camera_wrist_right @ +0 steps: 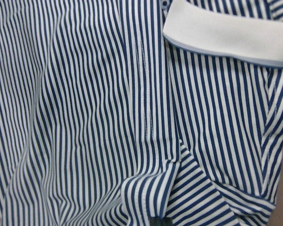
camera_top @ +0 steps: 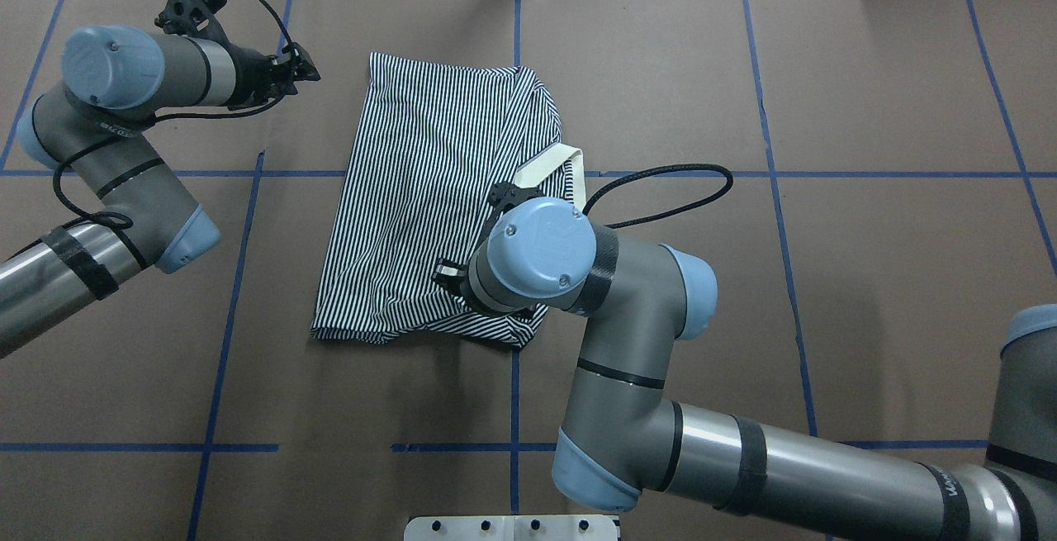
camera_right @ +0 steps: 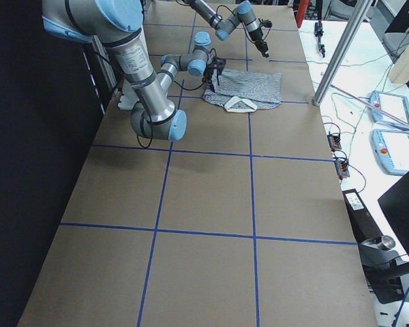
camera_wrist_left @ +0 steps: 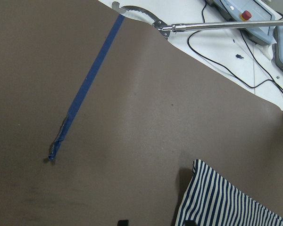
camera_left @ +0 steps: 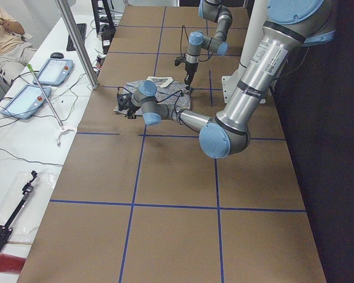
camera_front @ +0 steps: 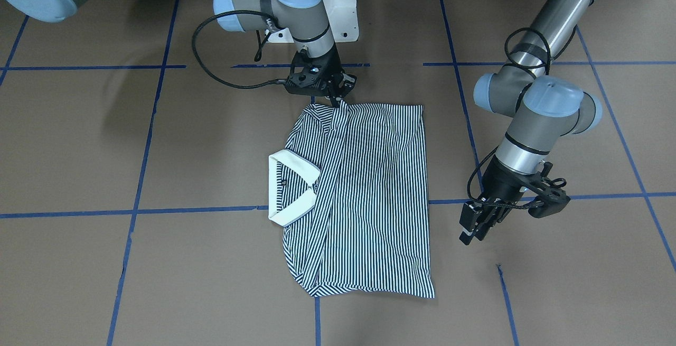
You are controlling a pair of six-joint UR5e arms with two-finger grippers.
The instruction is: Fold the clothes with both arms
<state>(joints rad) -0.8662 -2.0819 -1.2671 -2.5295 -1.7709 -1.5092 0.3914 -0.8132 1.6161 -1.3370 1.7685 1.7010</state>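
Exterior front-facing view: we log a short-sleeved polo shirt (camera_front: 375, 193) with thin navy-and-white stripes lying spread on the brown tabletop (camera_front: 158, 272), which is marked off by blue tape lines (camera_front: 68, 213). Its cream collar (camera_front: 288, 190) points toward the robot's right side. The black two-finger right gripper (camera_front: 336, 102) is closed on the shirt's edge nearest the robot's base, and the cloth rises to a small peak there. The black left gripper (camera_front: 471, 230) sits apart from the shirt, near its hem side, holding nothing.

Overhead exterior view: the polo shirt (camera_top: 421, 194) lies near the middle of the tabletop. The right arm's wrist (camera_top: 537, 256) covers the shirt's near edge and hides the right gripper from us. The left gripper (camera_top: 301, 70) is beside the shirt's far left corner, not touching it.

Left wrist-mounted view: two dark fingertips (camera_wrist_left: 123, 221) show at the bottom edge, spread apart, so we record the left gripper as open. Bare tabletop fills most of this view, with a striped shirt corner (camera_wrist_left: 231, 202) at lower right.

Right wrist-mounted view: striped cloth (camera_wrist_right: 94, 117) fills the view with the collar (camera_wrist_right: 226, 33) at top right. The fabric bunches into a fold at the bottom centre, where the fingers meet it.
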